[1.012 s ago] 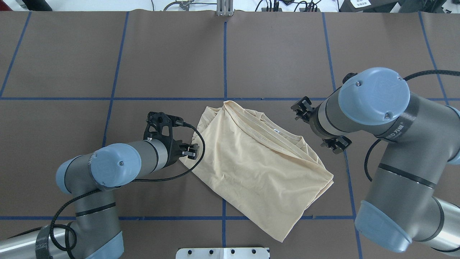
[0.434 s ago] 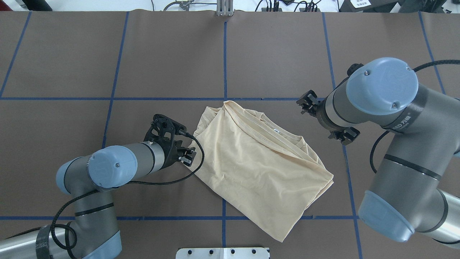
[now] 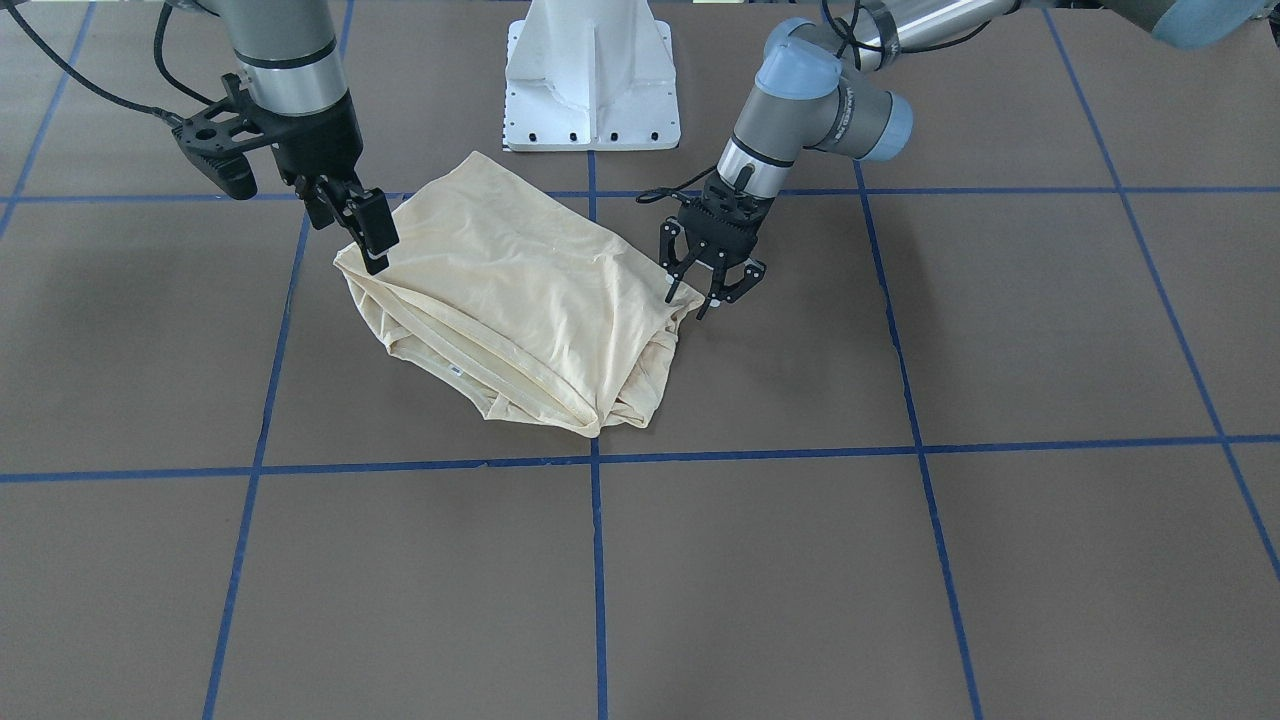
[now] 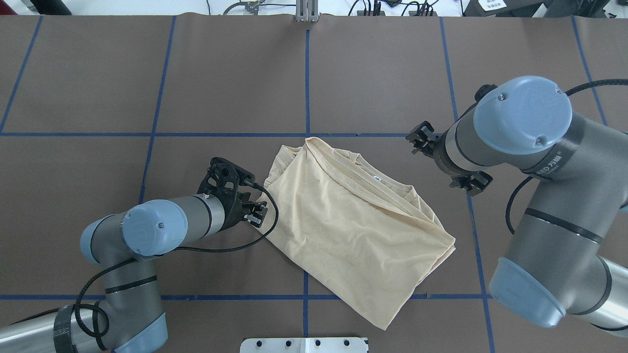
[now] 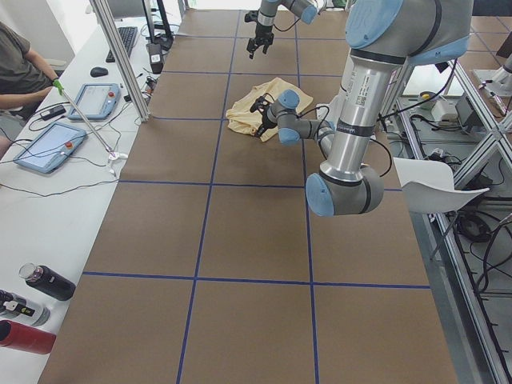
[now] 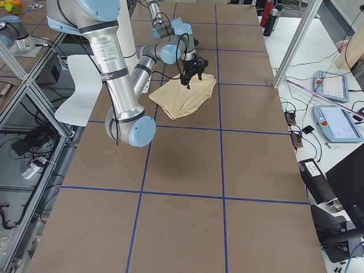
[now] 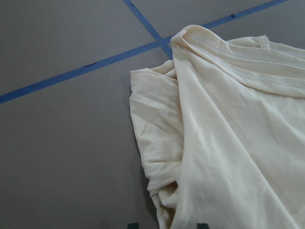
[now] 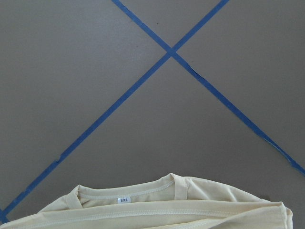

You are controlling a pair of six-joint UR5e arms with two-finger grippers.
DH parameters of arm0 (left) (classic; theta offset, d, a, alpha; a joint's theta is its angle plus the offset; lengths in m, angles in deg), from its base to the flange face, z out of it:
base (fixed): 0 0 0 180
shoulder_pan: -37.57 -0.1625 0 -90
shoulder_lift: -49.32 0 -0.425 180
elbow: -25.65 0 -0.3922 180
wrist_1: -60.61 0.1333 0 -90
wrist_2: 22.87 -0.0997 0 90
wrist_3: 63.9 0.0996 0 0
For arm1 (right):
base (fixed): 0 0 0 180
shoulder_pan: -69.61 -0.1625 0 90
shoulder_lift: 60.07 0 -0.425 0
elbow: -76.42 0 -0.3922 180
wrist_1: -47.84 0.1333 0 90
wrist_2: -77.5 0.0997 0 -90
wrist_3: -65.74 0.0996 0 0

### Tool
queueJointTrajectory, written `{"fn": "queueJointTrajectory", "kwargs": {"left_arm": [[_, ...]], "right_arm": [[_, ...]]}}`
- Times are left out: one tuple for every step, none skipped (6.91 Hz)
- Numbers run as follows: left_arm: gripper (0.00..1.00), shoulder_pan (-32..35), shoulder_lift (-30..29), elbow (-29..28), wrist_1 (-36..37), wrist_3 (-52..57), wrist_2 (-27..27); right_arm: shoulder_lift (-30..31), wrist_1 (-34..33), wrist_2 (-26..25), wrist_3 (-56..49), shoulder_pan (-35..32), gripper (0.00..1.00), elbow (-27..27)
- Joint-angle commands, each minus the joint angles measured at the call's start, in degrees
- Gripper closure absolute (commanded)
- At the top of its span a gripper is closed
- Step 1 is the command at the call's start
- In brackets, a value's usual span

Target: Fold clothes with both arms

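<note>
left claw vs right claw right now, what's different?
Spread: the left claw is plainly open, fingers splayed. The right claw is seen edge-on, but it is open wider.
Pose: the left claw comes in slanted, low at the side edge of the shirt. The right claw hangs straight down by the opposite corner, apparently higher.
Shared: both are black, and neither seems to hold cloth.
</note>
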Motion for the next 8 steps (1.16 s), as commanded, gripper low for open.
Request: {"fn": "queueJointTrajectory", "kwargs": {"left_arm": [[0.52,0.0,0.5,-0.1,-0.1,-0.1,2.2],[0.62,0.0,0.6,-0.1,-0.1,-0.1,2.3],[0.85,0.1,0.7,0.1,0.2,-0.1,2.3],[1.00,0.1,0.7,0.1,0.2,-0.1,2.3],[1.00,0.1,2.2,0.4,0.3,0.0,2.3],[1.00,0.2,3.1,1.4,0.3,0.0,2.3],[1.00,1.6,2.7,0.8,0.5,1.7,2.2],[1.00,5.1,2.0,0.7,0.5,3.7,2.8]], "right_arm": [[-0.2,-0.1,0.2,0.4,-0.5,0.00,0.4],[-0.2,-0.1,0.3,0.4,-0.6,0.00,0.5],[-0.4,0.0,0.3,0.5,-0.6,0.00,1.0],[-0.4,0.0,0.3,0.6,-0.6,0.00,1.2],[-0.9,0.0,0.3,0.6,-0.7,0.00,1.2],[-0.9,0.0,0.3,0.6,-0.8,0.00,1.3],[-0.9,0.0,0.3,0.5,-1.3,0.00,1.3],[-0.9,-0.1,0.3,0.4,-1.7,0.00,1.3]]}}
